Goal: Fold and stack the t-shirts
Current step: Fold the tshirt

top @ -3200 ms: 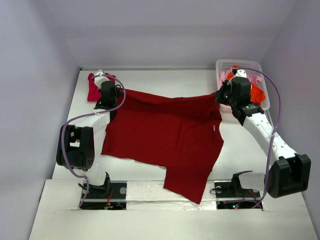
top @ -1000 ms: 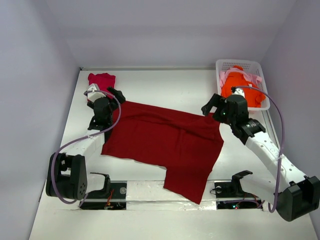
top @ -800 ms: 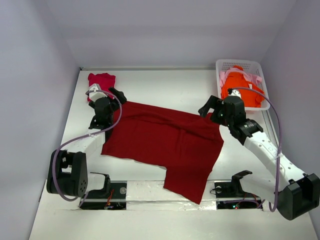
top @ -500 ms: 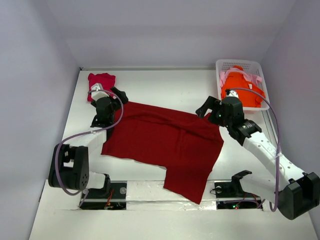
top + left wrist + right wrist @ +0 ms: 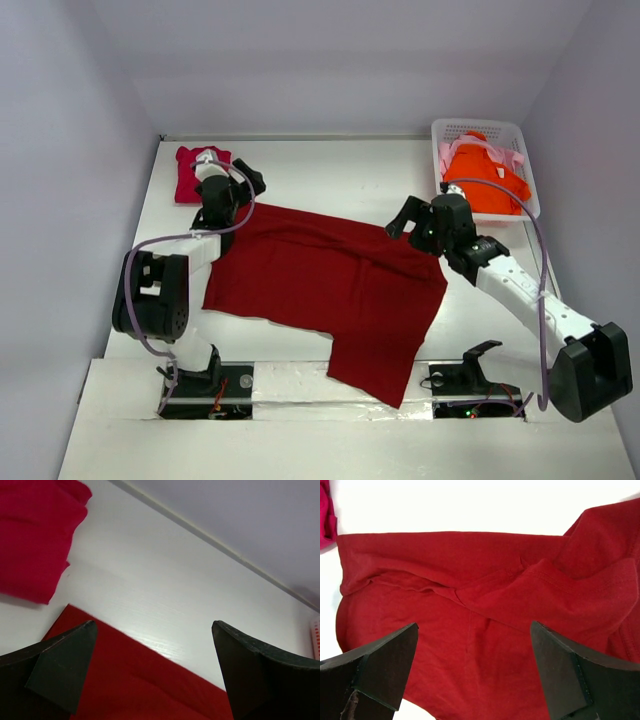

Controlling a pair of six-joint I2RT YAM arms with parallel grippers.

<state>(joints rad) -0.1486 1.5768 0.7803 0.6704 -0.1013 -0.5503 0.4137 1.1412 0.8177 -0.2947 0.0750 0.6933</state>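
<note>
A large dark red t-shirt (image 5: 320, 275) lies spread across the middle of the table, with one flap reaching the near edge. A crimson-pink t-shirt (image 5: 190, 170) lies folded at the far left. An orange t-shirt (image 5: 490, 185) and a pale pink one (image 5: 447, 152) fill the basket. My left gripper (image 5: 240, 185) hovers open over the red shirt's far left corner (image 5: 130, 680), holding nothing. My right gripper (image 5: 405, 220) hangs open above the shirt's far right edge (image 5: 485, 615), also holding nothing.
A white lattice basket (image 5: 520, 135) stands at the far right corner. White walls close in the table on three sides. Bare tabletop (image 5: 340, 170) lies beyond the red shirt, and the arm bases sit along the near edge.
Both grippers let go of the red shirt's far corners, which dropped flat. Since then the left gripper has moved toward the far wall and the right one leftward over the shirt.
</note>
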